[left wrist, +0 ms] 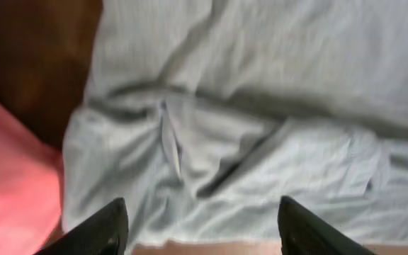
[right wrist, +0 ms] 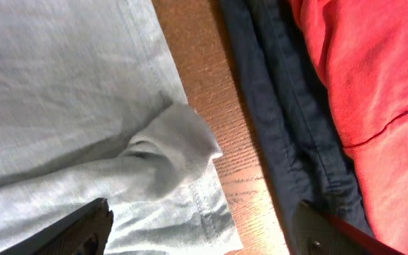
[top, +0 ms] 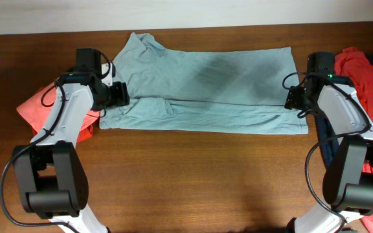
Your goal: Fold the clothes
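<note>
A large pale grey-blue shirt (top: 206, 87) lies spread across the far middle of the wooden table, its near part folded into a band. My left gripper (top: 119, 94) is open over the shirt's left edge; the left wrist view shows rumpled shirt fabric (left wrist: 246, 142) between its fingers (left wrist: 202, 230). My right gripper (top: 295, 98) is open over the shirt's right edge; the right wrist view shows the shirt's corner (right wrist: 168, 152) between its fingers (right wrist: 200, 230). A dark navy garment (right wrist: 275, 106) and an orange-red one (right wrist: 367, 78) lie just right of it.
A coral-red garment (top: 34, 107) lies at the left under my left arm, also in the left wrist view (left wrist: 13, 177). The orange-red garment (top: 368, 77) and navy one (top: 326, 139) are piled at the right edge. Bare wood (top: 199, 175) fills the front.
</note>
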